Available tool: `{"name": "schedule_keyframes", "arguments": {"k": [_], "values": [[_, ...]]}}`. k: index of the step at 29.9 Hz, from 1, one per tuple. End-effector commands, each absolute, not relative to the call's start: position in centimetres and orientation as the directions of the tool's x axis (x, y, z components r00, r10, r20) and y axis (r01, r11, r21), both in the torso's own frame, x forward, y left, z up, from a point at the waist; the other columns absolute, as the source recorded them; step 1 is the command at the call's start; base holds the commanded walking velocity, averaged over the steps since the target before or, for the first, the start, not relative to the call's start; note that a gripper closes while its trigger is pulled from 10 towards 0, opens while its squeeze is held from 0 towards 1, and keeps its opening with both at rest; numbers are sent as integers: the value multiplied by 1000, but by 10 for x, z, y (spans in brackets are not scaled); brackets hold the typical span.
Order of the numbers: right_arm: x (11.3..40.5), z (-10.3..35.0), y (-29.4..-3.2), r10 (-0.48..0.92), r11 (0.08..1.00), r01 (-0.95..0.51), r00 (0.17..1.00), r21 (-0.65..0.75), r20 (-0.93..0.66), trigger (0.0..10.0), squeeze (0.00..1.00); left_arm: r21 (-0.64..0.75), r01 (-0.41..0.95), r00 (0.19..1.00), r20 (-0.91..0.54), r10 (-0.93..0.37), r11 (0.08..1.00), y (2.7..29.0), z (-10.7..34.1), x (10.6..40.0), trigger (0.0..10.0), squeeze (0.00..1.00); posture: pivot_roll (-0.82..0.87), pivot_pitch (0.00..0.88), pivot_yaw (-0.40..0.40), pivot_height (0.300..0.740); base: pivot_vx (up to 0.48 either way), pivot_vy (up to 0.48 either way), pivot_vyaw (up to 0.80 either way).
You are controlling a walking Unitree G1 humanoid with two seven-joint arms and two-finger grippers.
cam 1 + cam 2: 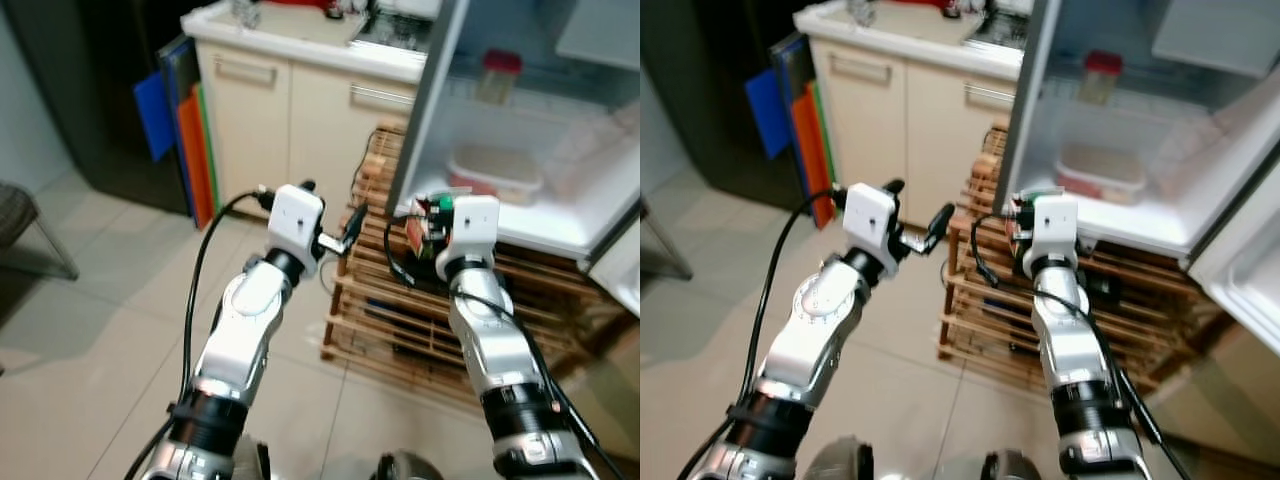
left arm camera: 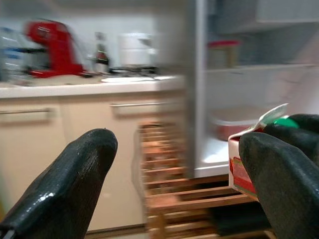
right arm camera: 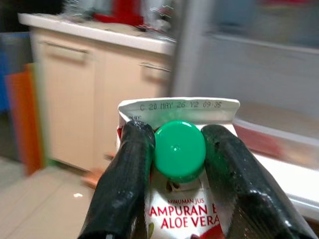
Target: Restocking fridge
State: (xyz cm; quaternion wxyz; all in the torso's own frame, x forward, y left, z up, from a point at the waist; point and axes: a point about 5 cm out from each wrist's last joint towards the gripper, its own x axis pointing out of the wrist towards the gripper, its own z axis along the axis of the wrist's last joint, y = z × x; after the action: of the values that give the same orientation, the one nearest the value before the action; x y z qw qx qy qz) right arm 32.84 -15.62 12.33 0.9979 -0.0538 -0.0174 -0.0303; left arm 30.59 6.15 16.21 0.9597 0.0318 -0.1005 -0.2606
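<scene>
right gripper (image 3: 174,164) fingers clamped on the red-and-white juice carton with green round cap (image 3: 179,149), held just outside the open white fridge (image 1: 520,120). left gripper (image 2: 174,184) fingers spread, empty. i'd keep the carton upright and aim for bare shelf beside the clear plastic lidded tub (image 1: 495,172).

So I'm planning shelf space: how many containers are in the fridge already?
2: a red-lidded jar on the upper shelf, a lidded tub on the lower shelf. Others may be hidden.
</scene>
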Motion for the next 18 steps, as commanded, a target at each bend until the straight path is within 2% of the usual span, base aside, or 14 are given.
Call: {"name": "schedule_keyframes", "arguments": {"k": [1,11,18], "values": [[328,125,-154,-51,992,55,998,-117,40,0,0,112,500,843,165,-512,859,60,161,306,10000,0,43,0,-56,690,0,0,0],[328,128,-154,-35,994,42,997,-106,68,0,0,112,502,842,165,-514,858,60,161,305,10000,0,42,0,-56,690,0,0,0],[327,128,-154,-33,995,39,997,-91,73,0,0,120,506,837,170,-520,854,60,161,305,10000,0,43,0,-57,690,0,0,-702]]}}
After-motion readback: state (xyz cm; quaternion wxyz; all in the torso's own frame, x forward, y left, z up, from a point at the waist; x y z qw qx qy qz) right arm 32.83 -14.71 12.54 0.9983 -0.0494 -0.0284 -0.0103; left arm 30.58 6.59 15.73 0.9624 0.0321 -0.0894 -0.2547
